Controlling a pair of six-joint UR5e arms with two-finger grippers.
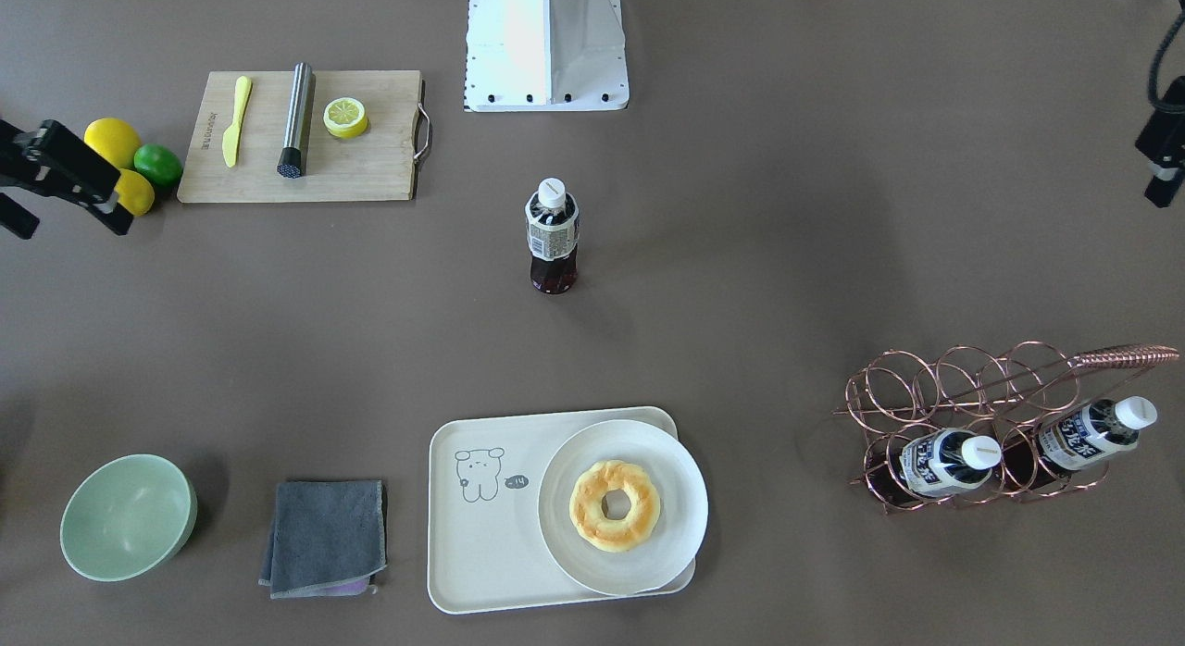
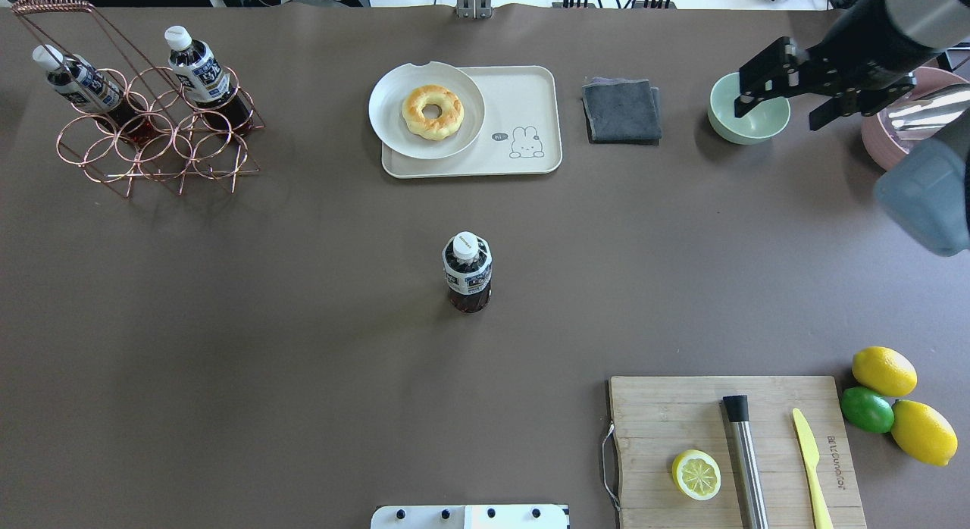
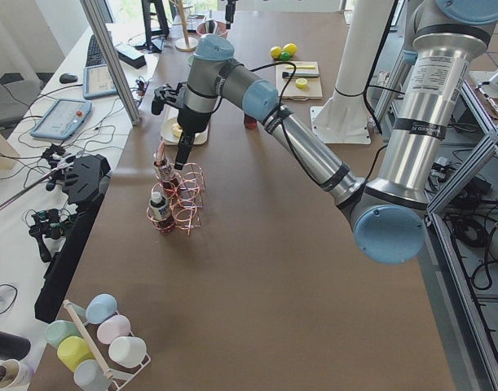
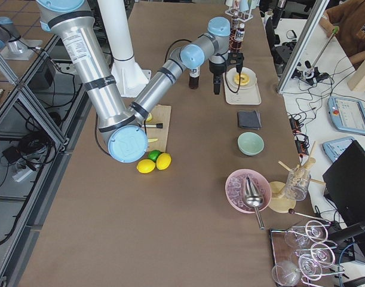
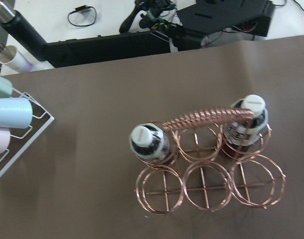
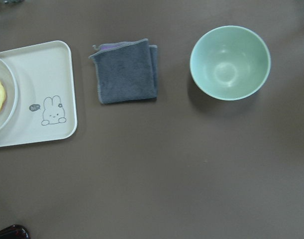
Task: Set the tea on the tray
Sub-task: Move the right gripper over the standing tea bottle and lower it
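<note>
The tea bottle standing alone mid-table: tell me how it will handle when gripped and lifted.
The tea bottle stands upright, tall and narrow, so a sideways push would likely tip it; on its side it would probably roll. It looks nearly full of dark liquid, so probably heavy for its size. The clear plastic may flex slightly when squeezed.

This is looking like a robotics lab; a big grey-and-blue arm point(image 3: 306, 147) is reaching over a brown-covered table point(image 2: 227, 324); an aluminium frame post point(image 3: 112, 61) is standing at its edge; a teach pendant point(image 3: 61, 118) is lying on the white side bench point(image 3: 69, 49); cables point(image 4: 27, 143) are trailing on the tiled floor point(image 4: 21, 9); what is probably a dark monitor point(image 4: 349, 179) is sitting at one end
</note>
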